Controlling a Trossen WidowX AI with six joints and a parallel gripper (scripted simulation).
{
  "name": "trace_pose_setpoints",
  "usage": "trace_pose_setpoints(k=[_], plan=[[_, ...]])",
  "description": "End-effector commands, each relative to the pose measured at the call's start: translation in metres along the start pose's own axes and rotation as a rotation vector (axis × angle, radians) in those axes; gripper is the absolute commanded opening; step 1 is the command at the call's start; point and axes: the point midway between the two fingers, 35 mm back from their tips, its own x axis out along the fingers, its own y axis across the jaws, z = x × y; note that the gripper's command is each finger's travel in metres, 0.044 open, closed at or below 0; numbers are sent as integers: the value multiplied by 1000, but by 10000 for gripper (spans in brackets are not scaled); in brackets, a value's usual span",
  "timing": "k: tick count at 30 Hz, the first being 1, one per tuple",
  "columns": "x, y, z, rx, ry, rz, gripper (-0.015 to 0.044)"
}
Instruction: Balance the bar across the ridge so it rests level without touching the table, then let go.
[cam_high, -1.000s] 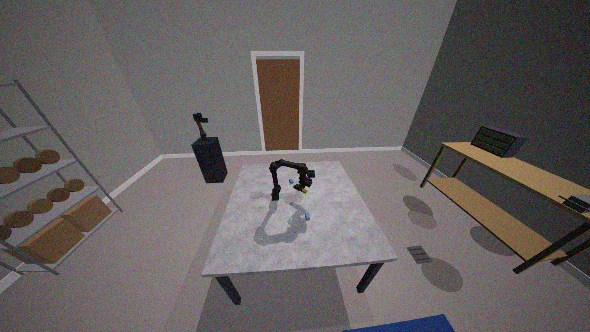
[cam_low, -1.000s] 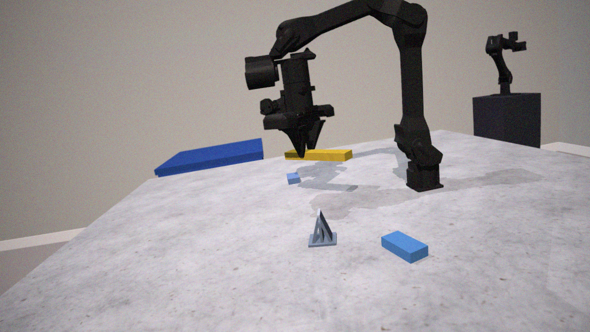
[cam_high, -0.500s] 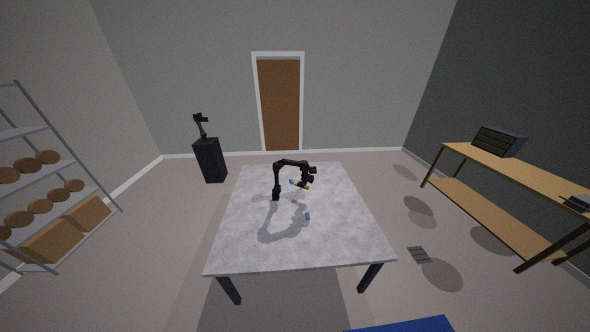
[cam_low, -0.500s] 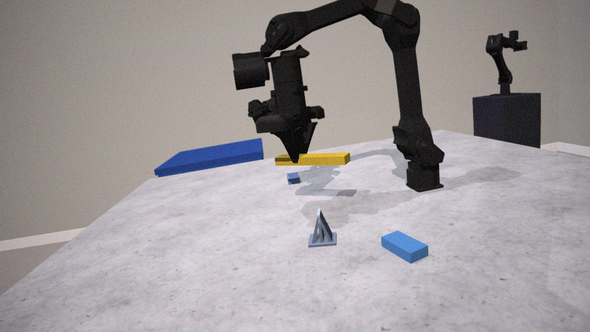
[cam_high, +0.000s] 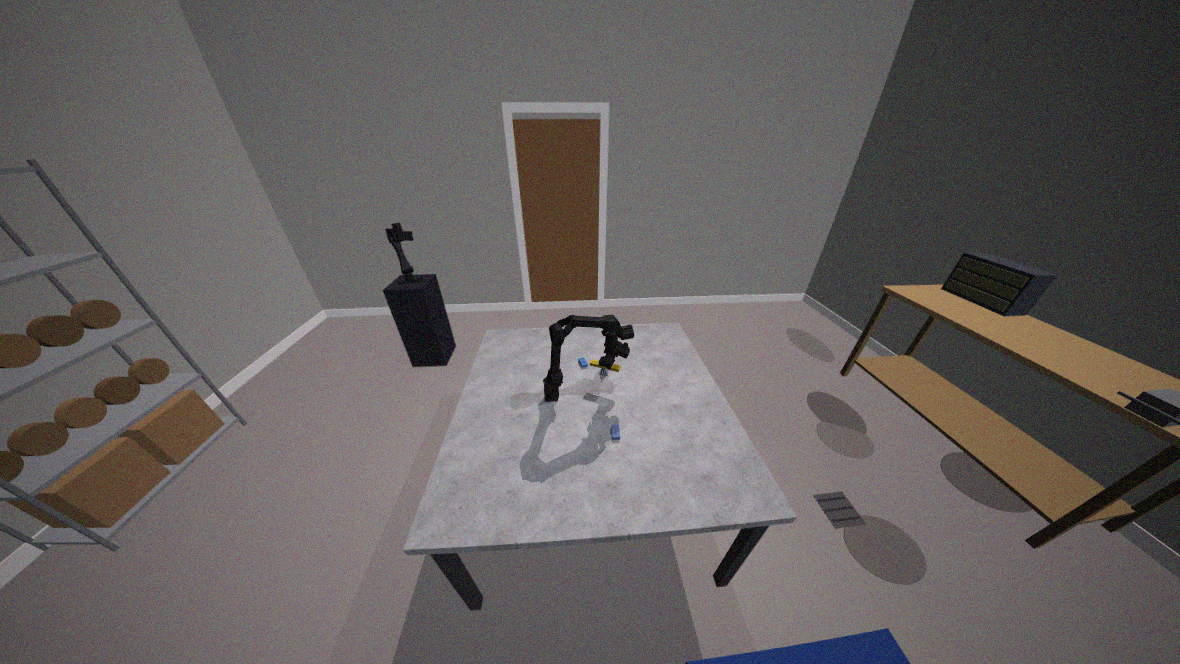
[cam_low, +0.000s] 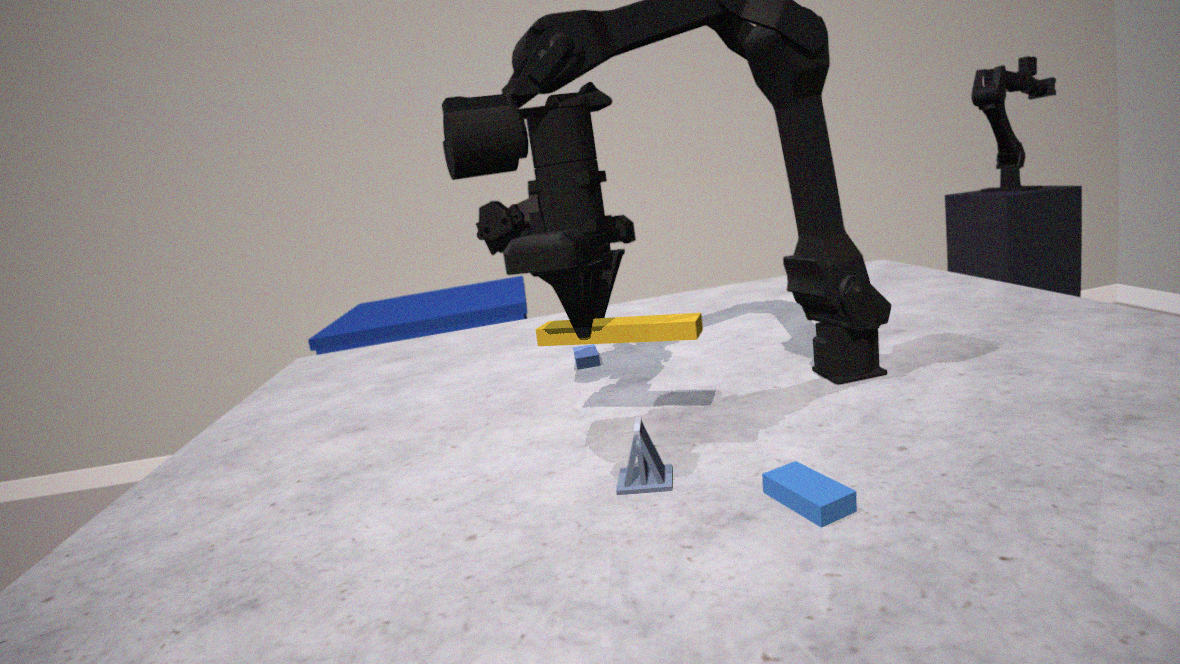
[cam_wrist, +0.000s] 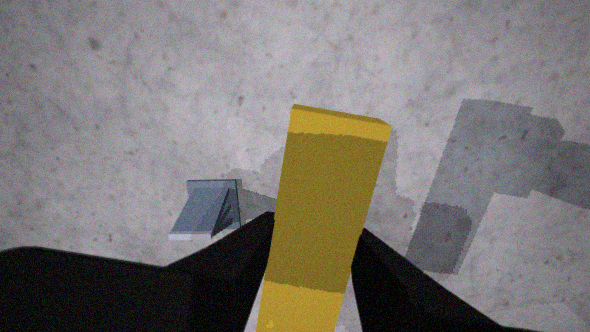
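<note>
The robot arm (cam_high: 555, 355) (cam_low: 804, 140) is matte black all over, built of chunky, faceted links with rounded joint housings. Its foot is a small squared block (cam_low: 847, 350) with a thin flared plate at the bottom. A fat cylinder (cam_low: 485, 136) juts out beside the wrist, and a small knobbly block sits lower down. The gripper (cam_high: 606, 364) (cam_low: 584, 330) (cam_wrist: 313, 229) has smooth, black, wedge-shaped fingers narrowing to blunt tips.
</note>
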Motion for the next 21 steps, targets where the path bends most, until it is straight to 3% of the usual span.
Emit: trace_pose_setpoints(k=[1,21], plan=[[2,12,-3,-29,3,-7,0],[3,79,-30,-199,6,-1,0]])
